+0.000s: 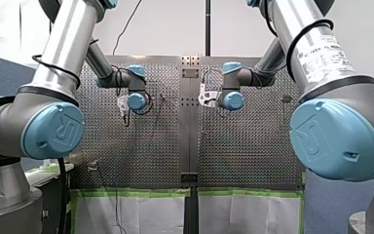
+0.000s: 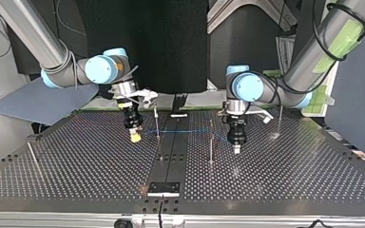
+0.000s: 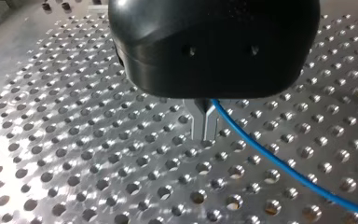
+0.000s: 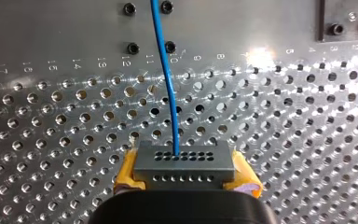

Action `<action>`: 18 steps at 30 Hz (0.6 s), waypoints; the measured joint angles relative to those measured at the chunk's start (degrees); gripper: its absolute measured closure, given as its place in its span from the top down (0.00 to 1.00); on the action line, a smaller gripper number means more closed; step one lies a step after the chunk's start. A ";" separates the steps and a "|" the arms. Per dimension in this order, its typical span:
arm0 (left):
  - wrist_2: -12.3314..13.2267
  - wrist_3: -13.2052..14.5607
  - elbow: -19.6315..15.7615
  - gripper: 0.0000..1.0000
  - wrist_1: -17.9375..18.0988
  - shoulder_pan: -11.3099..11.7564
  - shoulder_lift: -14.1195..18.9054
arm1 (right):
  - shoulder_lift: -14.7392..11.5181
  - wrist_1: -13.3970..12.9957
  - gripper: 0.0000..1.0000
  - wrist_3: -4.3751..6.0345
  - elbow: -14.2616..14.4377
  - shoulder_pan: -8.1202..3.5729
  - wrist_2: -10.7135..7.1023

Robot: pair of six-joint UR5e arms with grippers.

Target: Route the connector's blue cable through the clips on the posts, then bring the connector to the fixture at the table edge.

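Right gripper [image 4: 185, 173] is clamped on the grey connector [image 4: 184, 161], yellow pads [image 4: 127, 173] on both its ends. The blue cable [image 4: 168, 88] leaves the connector's face and runs ahead over the perforated table [image 4: 51, 140].

Left gripper [image 3: 204, 126]: metal fingers [image 3: 198, 122] are together, pinching the cable near their root, just above the table.

Only the top view shows the cable strung level between the two grippers, passing a thin post [image 2: 157, 121] and a second post [image 2: 211, 142]. Cannot tell if it sits in either clip.

The black fixture [image 2: 164, 188] is at the near edge, well apart from the connector. In the front view the cable is too small to make out.
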 joint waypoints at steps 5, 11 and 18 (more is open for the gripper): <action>0.34 -0.06 0.42 0.00 -0.44 0.46 -0.02 | 1.68 0.95 0.00 0.04 -2.04 -0.17 -0.88; 0.42 -0.05 0.45 0.00 -0.85 0.50 -0.02 | 2.43 1.53 0.00 0.24 -3.71 -0.42 -1.28; 1.25 -0.43 0.43 0.33 -0.85 0.50 -0.02 | 2.67 1.81 0.00 0.26 -4.08 -0.78 -2.13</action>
